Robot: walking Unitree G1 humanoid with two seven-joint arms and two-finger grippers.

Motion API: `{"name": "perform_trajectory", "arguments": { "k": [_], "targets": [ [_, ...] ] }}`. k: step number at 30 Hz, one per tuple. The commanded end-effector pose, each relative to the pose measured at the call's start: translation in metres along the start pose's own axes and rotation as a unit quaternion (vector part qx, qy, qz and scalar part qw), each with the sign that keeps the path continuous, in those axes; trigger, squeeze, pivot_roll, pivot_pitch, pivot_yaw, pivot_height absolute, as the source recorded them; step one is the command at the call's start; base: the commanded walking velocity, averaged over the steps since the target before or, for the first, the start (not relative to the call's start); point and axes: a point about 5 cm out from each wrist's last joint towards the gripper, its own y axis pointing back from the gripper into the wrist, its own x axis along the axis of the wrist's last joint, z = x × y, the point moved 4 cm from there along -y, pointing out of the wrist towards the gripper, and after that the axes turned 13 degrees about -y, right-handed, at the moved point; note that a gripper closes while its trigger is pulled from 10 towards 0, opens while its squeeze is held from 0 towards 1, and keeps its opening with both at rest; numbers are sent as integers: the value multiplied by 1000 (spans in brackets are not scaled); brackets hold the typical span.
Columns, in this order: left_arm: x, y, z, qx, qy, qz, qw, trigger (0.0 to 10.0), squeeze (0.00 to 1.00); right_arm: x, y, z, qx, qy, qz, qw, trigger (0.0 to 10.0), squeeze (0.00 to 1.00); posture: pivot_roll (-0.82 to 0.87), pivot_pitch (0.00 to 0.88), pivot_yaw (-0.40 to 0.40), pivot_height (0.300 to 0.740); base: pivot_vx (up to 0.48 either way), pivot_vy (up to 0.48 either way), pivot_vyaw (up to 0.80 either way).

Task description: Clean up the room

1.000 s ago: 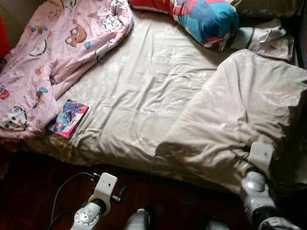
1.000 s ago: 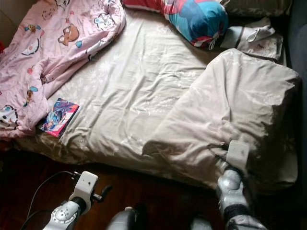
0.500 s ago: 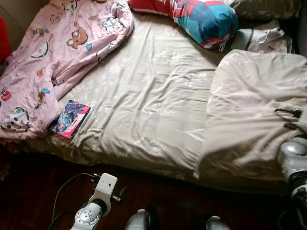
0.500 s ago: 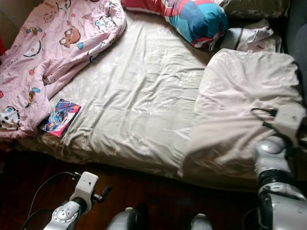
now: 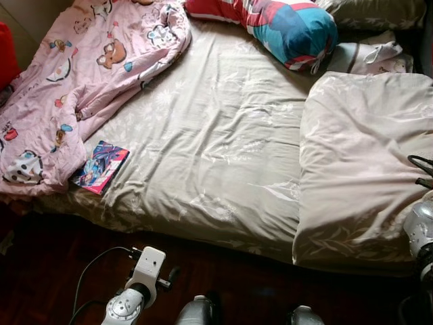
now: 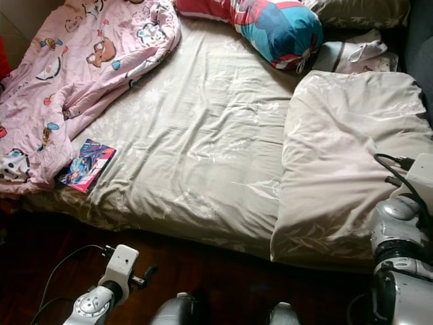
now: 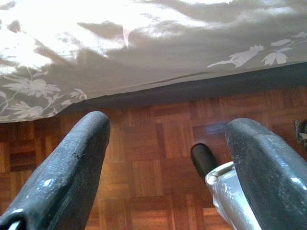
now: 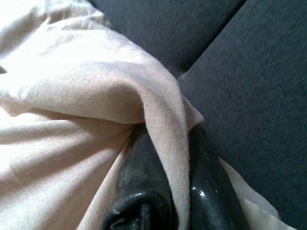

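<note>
A beige blanket (image 5: pixel 365 169) lies bunched in a folded strip along the right side of the bed, over the leaf-print sheet (image 5: pixel 210 135). My right gripper (image 8: pixel 170 134) is shut on a fold of this blanket at the bed's right edge, next to dark blue upholstery (image 8: pixel 249 72); its arm (image 6: pixel 406 223) shows at the lower right. My left gripper (image 7: pixel 168 124) is open and holds nothing, low over the parquet floor (image 7: pixel 158 158) beside the bed's front edge.
A pink cartoon-print quilt (image 5: pixel 74 74) is heaped at the bed's left. A colourful book (image 5: pixel 101 166) lies by it near the front edge. A red and blue pillow (image 5: pixel 291 27), a white cloth (image 5: pixel 372 57) and a grey pillow (image 5: pixel 379 10) are at the head.
My right arm has swung to the right with the blanket's edge, drawing the blanket off the middle of the bed into a narrower strip. The left arm has stayed put.
</note>
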Motion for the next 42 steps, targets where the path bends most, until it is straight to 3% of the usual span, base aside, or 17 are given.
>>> {"name": "perform_trajectory", "arguments": {
  "k": [1,2,12,13,14,17,18,19,20,22,24,25,26,30,31,36,42],
  "targets": [
    [-21,9,2,1,13,-32,999,10000,0,6,0,-2,2,-8,12,1000,10000,902,19,220,140,740,0,0,0],
    [-21,9,3,-1,14,-32,999,10000,0,7,0,-2,2,-8,15,1000,10000,1000,18,220,140,740,0,0,0],
    [-22,9,8,-7,18,-35,999,10000,0,16,1,-6,10,3,45,999,10000,973,13,214,131,740,0,0,0],
    [-22,9,9,-7,18,-35,999,10000,0,17,2,-9,18,-2,49,999,10000,824,13,214,131,740,0,0,0],
    [-22,9,9,-8,19,-36,999,10000,0,19,5,-18,45,-15,60,997,10000,0,13,214,131,740,0,0,0],
    [-24,9,9,-6,21,-41,999,10000,0,18,23,-55,163,-30,74,983,10000,0,0,207,119,740,0,0,0],
    [-24,9,9,-6,21,-41,999,10000,0,18,23,-55,163,-30,74,983,10000,0,0,207,119,740,0,0,0],
    [-25,9,10,-3,24,-44,999,10000,0,2,41,-80,245,-22,58,968,10000,0,-10,199,110,740,0,0,0],
    [-27,9,9,5,35,-50,998,10000,0,-27,63,-98,307,-29,14,951,10000,0,-12,195,105,740,0,0,0],
    [-29,9,9,14,49,-56,997,10000,0,-48,74,-102,326,-37,-18,945,10000,0,-11,184,100,740,0,0,0],
    [-33,10,5,36,80,-69,994,10000,0,-85,87,-95,322,-31,-70,944,10000,0,-14,172,93,740,0,0,0],
    [-34,10,5,39,85,-73,993,10000,0,-92,89,-93,320,-30,-78,944,10000,0,-21,147,86,740,0,0,0],
    [-40,11,3,53,110,-87,989,10000,0,-117,97,-82,315,-1,-108,943,10000,0,-24,131,79,740,0,0,0],
    [-50,15,-2,79,149,-117,979,10000,0,-166,115,-56,308,37,-182,933,10000,0,-30,90,63,740,0,0,0],
    [-50,15,-2,79,149,-117,979,10000,0,-166,115,-56,308,37,-182,933,10000,0,-30,90,63,740,0,0,0],
    [-62,20,-6,105,176,-147,968,10000,0,-202,129,-26,301,89,-235,920,10000,0,-27,56,50,740,0,0,0],
    [-72,26,0,105,186,-167,963,10000,0,-224,148,-17,321,105,-275,900,10000,0,-29,49,38,740,0,0,0]
  ]
}}
